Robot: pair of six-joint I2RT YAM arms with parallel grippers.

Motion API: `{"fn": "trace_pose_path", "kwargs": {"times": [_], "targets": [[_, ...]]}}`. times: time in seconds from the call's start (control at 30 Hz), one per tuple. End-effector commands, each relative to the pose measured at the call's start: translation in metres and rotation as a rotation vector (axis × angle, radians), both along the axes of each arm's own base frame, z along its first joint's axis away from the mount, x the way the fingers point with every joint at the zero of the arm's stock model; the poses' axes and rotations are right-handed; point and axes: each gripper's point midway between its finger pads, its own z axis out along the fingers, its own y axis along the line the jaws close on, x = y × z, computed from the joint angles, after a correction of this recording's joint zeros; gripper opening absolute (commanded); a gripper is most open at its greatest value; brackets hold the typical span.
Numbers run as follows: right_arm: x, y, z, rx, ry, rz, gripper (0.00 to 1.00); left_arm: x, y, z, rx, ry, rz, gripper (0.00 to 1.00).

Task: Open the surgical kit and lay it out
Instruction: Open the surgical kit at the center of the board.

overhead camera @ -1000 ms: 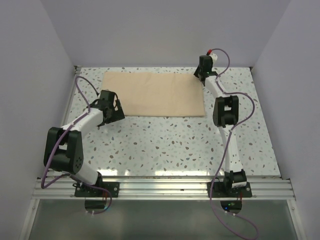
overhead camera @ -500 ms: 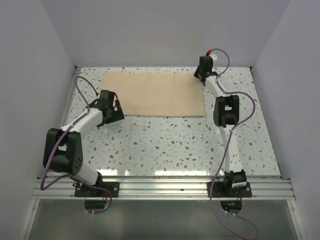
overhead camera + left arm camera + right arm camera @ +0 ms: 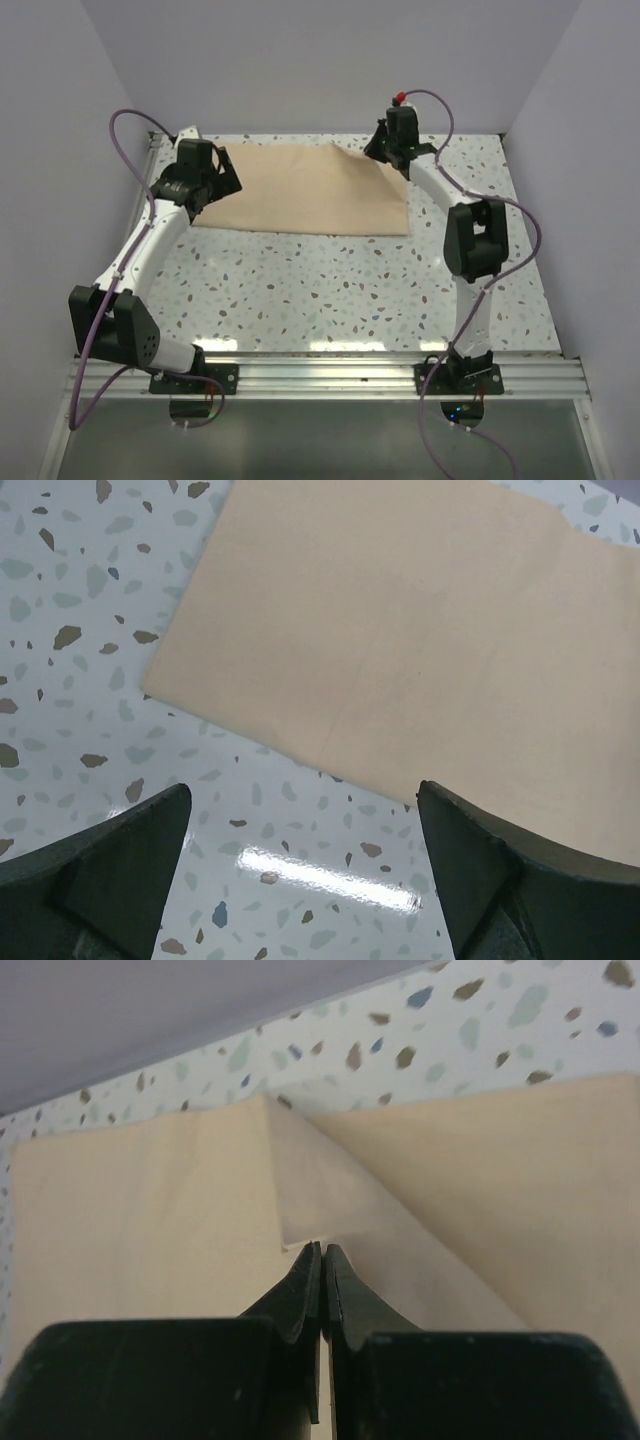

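The tan cloth wrap point(image 3: 310, 190) lies folded as a wide rectangle at the back of the table. My right gripper point(image 3: 376, 150) is shut on the cloth's far right corner and holds it lifted and peeled toward the left; the raised flap point(image 3: 320, 1195) shows in the right wrist view. My left gripper point(image 3: 200, 190) is open and empty above the cloth's near left corner point(image 3: 160, 685). The steel tray, forceps and tweezers are hidden.
The speckled white table point(image 3: 330, 290) is walled by pale panels at the back and both sides. A metal rail point(image 3: 320, 375) with both arm bases runs along the near edge.
My left arm has swung back and left to the cloth's left end. My right gripper has moved left and up, lifting the cloth's far right corner.
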Motion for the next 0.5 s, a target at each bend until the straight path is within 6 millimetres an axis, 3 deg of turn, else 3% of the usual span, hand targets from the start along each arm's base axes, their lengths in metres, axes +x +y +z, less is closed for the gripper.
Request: {"fn": "trace_pose_path", "kwargs": {"times": [0.0, 0.03, 0.07, 0.1, 0.27, 0.3, 0.33, 0.4, 0.47], "targets": [[-0.065, 0.046, 0.039, 0.087, 0.01, 0.137, 0.0, -0.006, 0.005, 0.014, 0.005, -0.004, 0.011, 1.0], [-0.084, 0.049, 0.031, 0.087, 0.058, 0.151, 0.0, -0.008, 0.004, 0.016, 0.004, -0.004, 0.01, 0.99], [-0.103, 0.053, 0.049, 0.106, 0.043, 0.171, 0.0, -0.009, 0.005, 0.02, 0.0, -0.009, 0.015, 0.99], [-0.134, 0.062, 0.021, 0.103, 0.126, 0.216, 0.0, -0.01, 0.005, 0.023, -0.001, -0.014, 0.017, 0.99], [-0.247, 0.058, -0.005, 0.093, 0.301, 0.303, 0.0, -0.015, 0.007, 0.044, -0.01, -0.066, 0.026, 1.0], [-0.276, 0.052, -0.024, 0.086, 0.367, 0.319, 0.0, -0.016, 0.008, 0.047, -0.011, -0.072, 0.029, 0.99], [-0.293, 0.048, -0.004, 0.11, 0.337, 0.333, 0.0, -0.016, 0.008, 0.048, -0.013, -0.076, 0.032, 1.0], [-0.337, 0.03, -0.02, 0.103, 0.435, 0.326, 0.0, -0.016, 0.006, 0.051, -0.029, -0.088, 0.036, 0.99], [-0.373, 0.018, -0.007, 0.125, 0.453, 0.345, 0.0, -0.016, 0.003, 0.054, -0.052, -0.099, 0.038, 0.99]]}}
